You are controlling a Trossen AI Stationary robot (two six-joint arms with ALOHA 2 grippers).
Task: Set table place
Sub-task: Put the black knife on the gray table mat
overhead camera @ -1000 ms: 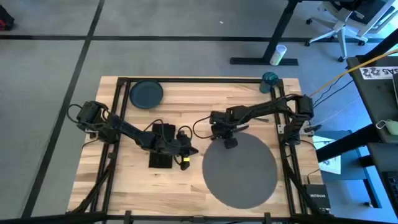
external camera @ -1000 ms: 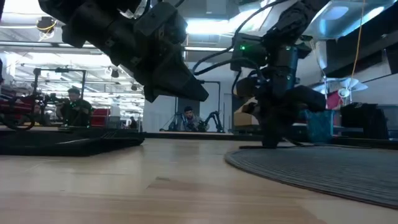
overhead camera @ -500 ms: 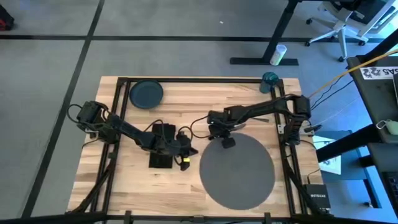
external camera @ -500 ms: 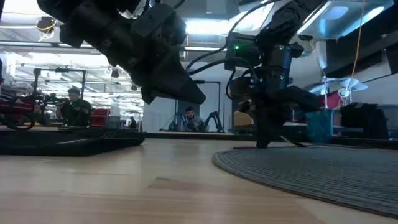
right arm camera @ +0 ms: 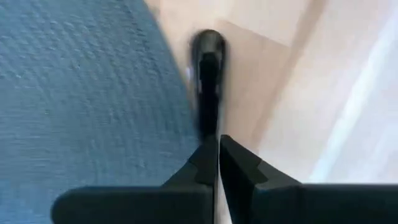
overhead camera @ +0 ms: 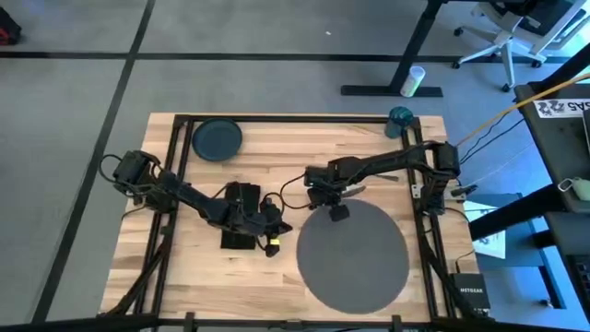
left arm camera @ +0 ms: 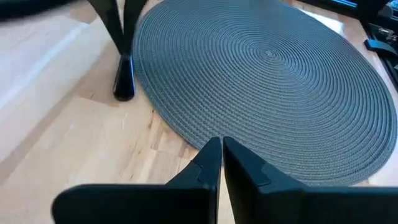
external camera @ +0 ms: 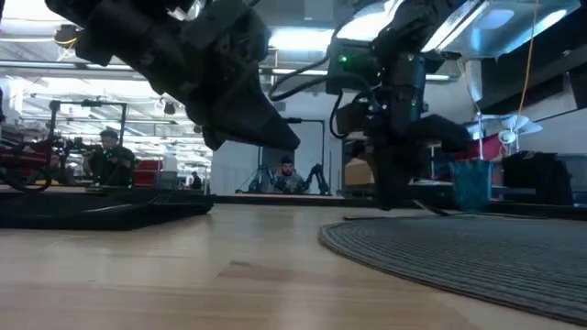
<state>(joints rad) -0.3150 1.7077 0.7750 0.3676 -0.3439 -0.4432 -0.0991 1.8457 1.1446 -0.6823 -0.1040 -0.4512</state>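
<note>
The large round grey placemat (overhead camera: 355, 258) lies flat on the wooden table (overhead camera: 277, 157), toward its right near side. My right gripper (overhead camera: 339, 212) is shut and points down at the mat's far rim. My left gripper (overhead camera: 286, 226) is shut on nothing. It hovers above the wood just left of the mat, beside the black napkin (overhead camera: 241, 242) that lies flat there. The dark blue-grey plate (overhead camera: 217, 140) rests at the far left. The teal cup (overhead camera: 399, 120) stands at the far right corner. My right gripper comes from above with its shut fingertips (left arm camera: 123, 87) down at the placemat's far rim (left arm camera: 138, 93), where mat meets wood. The mat stays flat on the table. I cannot tell whether the rim is caught between the fingers or only pressed by them.
Black metal rails (overhead camera: 277, 118) edge the table. Bare wood lies between the plate, the napkin and the mat. People and equipment show in the room beyond the far edge in the low view.
My right gripper has gone a little toward the table's left edge, still shut and pointing down. The placemat has slid flat along the table with it, toward the left.
</note>
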